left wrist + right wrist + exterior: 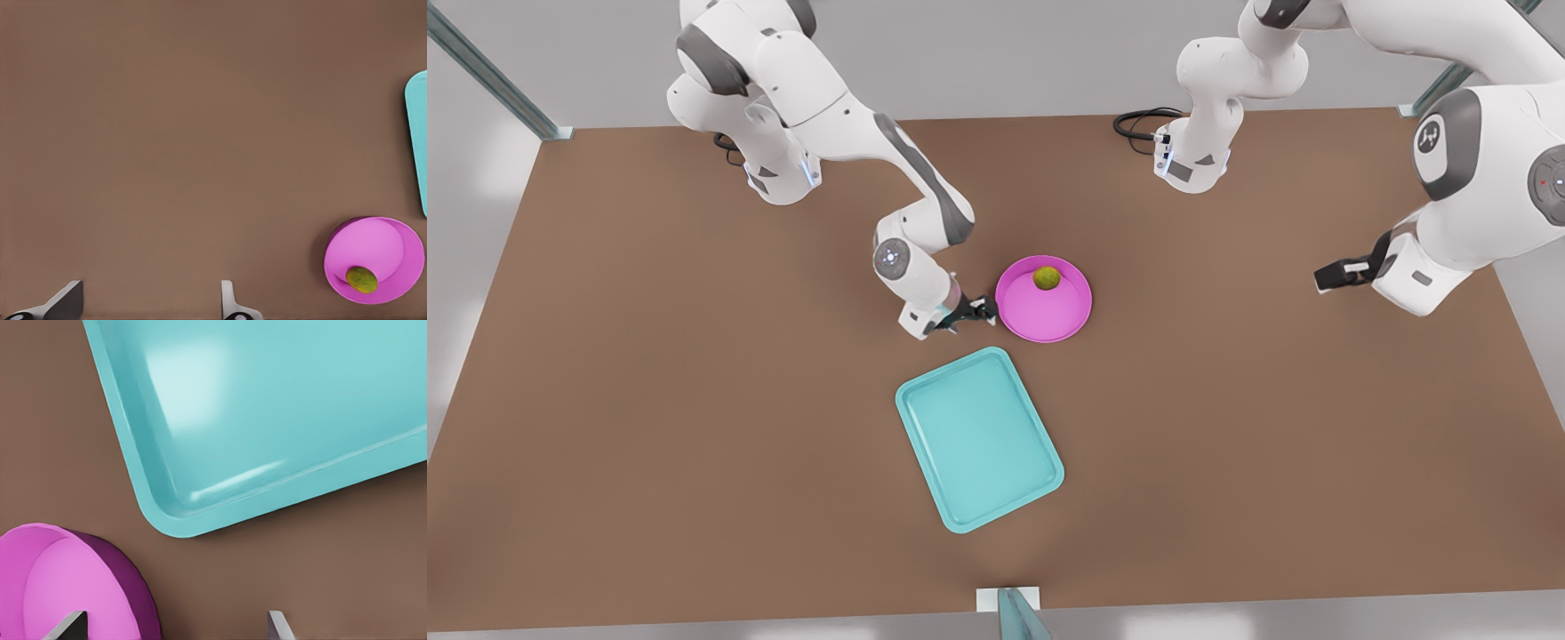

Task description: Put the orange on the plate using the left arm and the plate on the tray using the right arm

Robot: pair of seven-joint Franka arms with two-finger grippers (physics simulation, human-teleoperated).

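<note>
Nearest us, the teal tray (979, 439) sits bare while the orange (1047, 278) already rests on the magenta plate (1049, 316) beside it, our right end effector (971, 316) spread open at the plate's rim, our left end effector (1327, 277) released, waiting well apart.

orange (1047, 278) in plate (1044, 300) | tray (979, 439) near, apparently apart

Brown table (649, 400), black cable (1138, 120)

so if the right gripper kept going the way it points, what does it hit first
Probably the plate: the open right gripper already sits at its rim, one finger over the dish, with the tray beyond it.
</note>
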